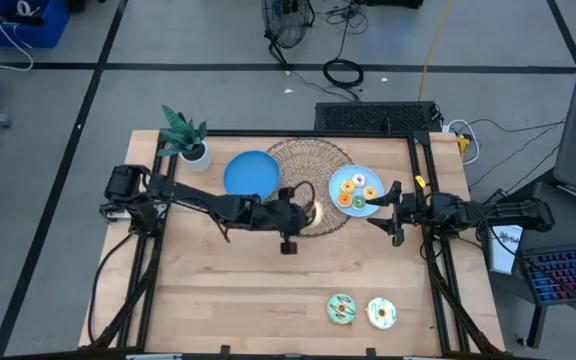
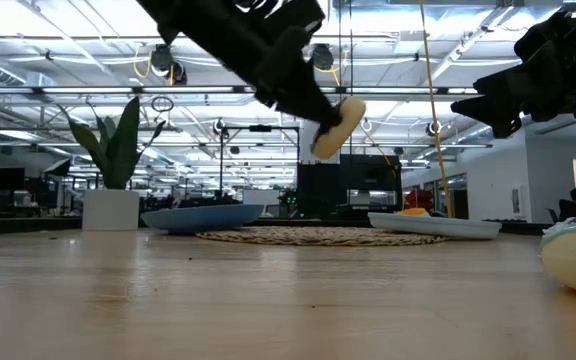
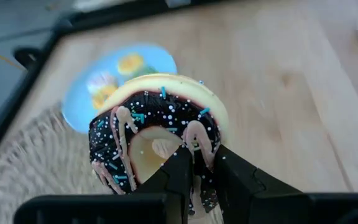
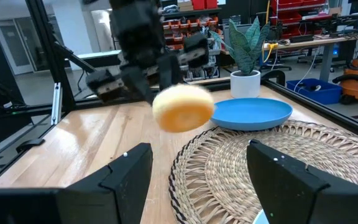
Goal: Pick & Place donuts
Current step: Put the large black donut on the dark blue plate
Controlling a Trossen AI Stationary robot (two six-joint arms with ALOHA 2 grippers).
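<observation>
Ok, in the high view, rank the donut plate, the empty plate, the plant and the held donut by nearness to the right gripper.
1. Donut plate, right beside the open right gripper.
2. Chocolate donut, mid-table, held in the left gripper.
3. Empty plate, further left.
4. Plant, at the back-left corner.

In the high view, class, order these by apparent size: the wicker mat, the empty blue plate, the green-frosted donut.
1. Wicker mat, though the left arm partly covers it.
2. Empty blue plate.
3. Green-frosted donut, clearly the smallest.
</observation>
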